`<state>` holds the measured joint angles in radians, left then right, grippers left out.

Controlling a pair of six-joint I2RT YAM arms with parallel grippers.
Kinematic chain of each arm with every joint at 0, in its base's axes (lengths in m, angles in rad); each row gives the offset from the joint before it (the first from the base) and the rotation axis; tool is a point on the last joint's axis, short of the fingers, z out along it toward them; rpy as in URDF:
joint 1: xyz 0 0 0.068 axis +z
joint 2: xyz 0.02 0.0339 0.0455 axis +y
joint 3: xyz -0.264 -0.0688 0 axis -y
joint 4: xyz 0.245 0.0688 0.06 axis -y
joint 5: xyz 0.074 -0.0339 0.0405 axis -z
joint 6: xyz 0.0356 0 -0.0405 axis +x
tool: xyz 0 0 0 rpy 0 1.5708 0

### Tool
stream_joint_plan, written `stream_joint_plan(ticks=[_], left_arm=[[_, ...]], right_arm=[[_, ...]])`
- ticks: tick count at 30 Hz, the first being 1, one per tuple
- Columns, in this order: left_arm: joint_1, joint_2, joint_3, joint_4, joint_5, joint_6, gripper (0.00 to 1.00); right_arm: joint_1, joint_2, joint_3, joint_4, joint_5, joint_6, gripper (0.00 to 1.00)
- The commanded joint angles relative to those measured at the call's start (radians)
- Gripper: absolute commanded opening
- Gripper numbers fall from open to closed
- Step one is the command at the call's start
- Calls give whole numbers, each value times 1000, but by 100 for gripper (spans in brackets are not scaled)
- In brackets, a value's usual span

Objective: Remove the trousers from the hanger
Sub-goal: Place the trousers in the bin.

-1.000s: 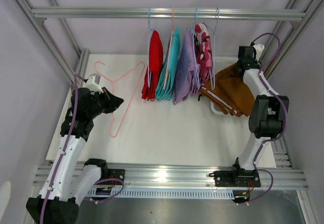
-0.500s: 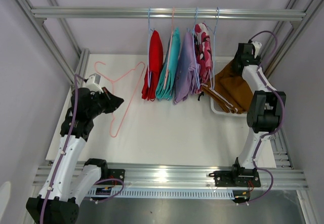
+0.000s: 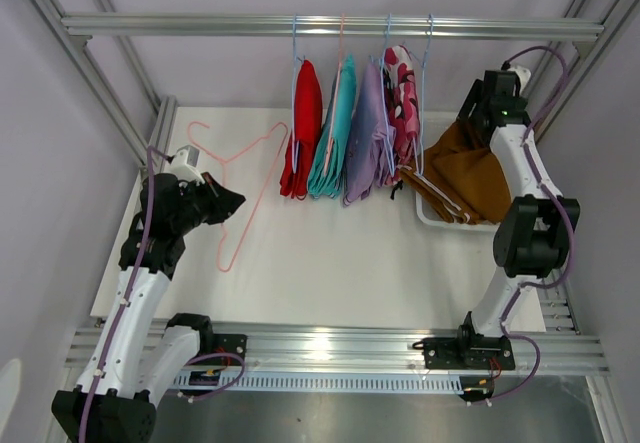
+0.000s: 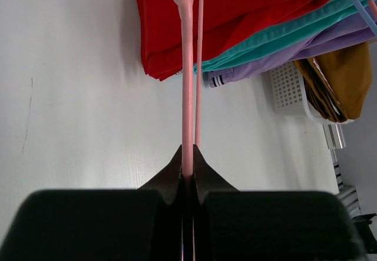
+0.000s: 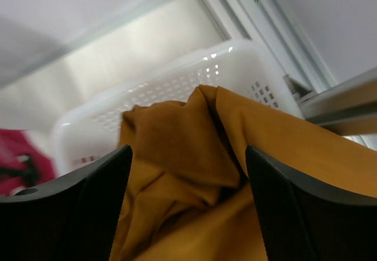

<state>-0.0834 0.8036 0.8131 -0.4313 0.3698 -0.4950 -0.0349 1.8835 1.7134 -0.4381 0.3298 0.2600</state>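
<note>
White table (image 3: 330,263), rail (image 3: 200,25) overhead carrying red pair (image 3: 305,128), teal pair (image 3: 335,133), lilac pair (image 3: 365,143), camouflage pair (image 3: 403,98). Mustard-brown trousers (image 3: 470,173) draped over white basket (image 5: 177,78), far right. Right gripper (image 3: 478,115), fingers spread wide, has lifted higher above them than a second ago. Left gripper (image 4: 187,155) unmoved, clamped on pink hanger (image 4: 187,96).

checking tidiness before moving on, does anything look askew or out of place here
The mustard-brown cloth trousers sprawl over the rim of the white perforated basket, partly hanging outside it. An empty pink wire hanger is off the rail, pinched in the left gripper.
</note>
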Motion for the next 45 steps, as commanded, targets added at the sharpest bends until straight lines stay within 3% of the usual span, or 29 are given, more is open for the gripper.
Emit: stream_joint_plan(ticks=[1, 8, 11, 12, 15, 19, 25, 31, 45], left_arm=[[-7, -21, -6, 39, 15, 19, 1], [-7, -24, -8, 40, 18, 21, 1], [-9, -23, -9, 40, 21, 21, 1], [-7, -23, -8, 42, 21, 21, 1], [-7, -21, -8, 40, 23, 21, 1], [-13, -24, -9, 42, 20, 21, 1], [-22, -27, -11, 39, 14, 26, 1], [-36, -30, -9, 32, -2, 32, 1], [-44, -26, -6, 32, -6, 35, 1]], right_arm=[[6, -127, 14, -31, -18, 21, 83], [12, -228, -66, -62, -57, 31, 81], [27, -277, -123, -67, -48, 36, 58], [32, -291, -138, -60, -41, 38, 45], [32, -337, -210, -44, -40, 44, 33], [32, -351, -308, 1, -32, 47, 26], [9, -238, -448, 88, -49, 65, 27], [-7, -101, -485, 104, -78, 88, 31], [-2, -362, -293, -137, -51, 61, 46]])
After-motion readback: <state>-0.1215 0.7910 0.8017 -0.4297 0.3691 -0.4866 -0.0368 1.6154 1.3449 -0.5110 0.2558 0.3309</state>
